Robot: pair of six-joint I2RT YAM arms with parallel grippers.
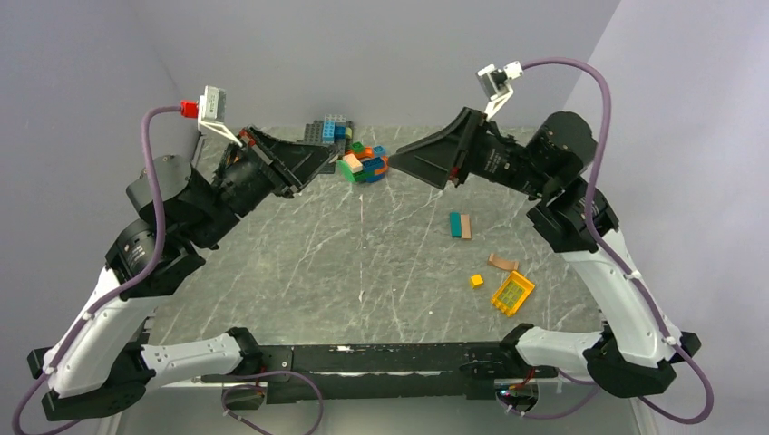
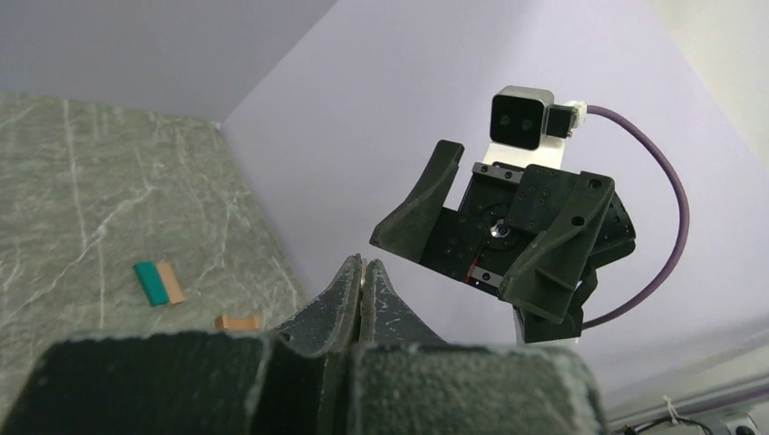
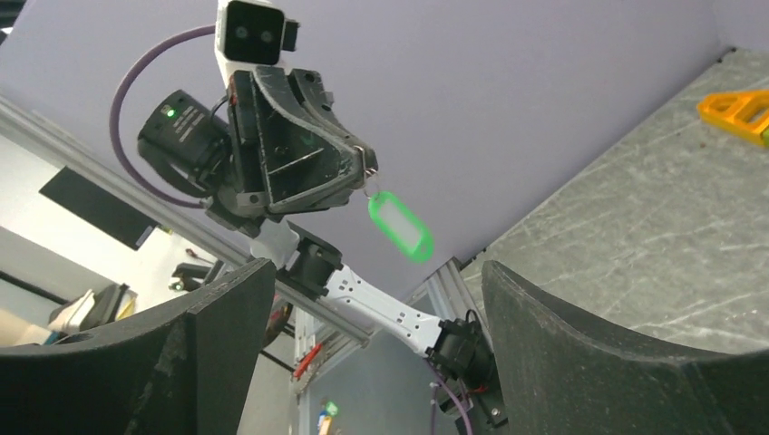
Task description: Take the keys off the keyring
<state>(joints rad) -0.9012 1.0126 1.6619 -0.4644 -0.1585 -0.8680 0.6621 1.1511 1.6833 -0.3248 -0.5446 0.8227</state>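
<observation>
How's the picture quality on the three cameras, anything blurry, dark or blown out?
Top external: even light, no glare on the table. Left wrist: the left claw up close is dark and grainy, the right claw beyond sharp. Right wrist: the green tag under the keyring looks smeared, the room at lower left washed out.

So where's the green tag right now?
In the right wrist view, the green tag dangles in mid-air on its ring from the closed left gripper, near the middle, against the purple wall.
</observation>
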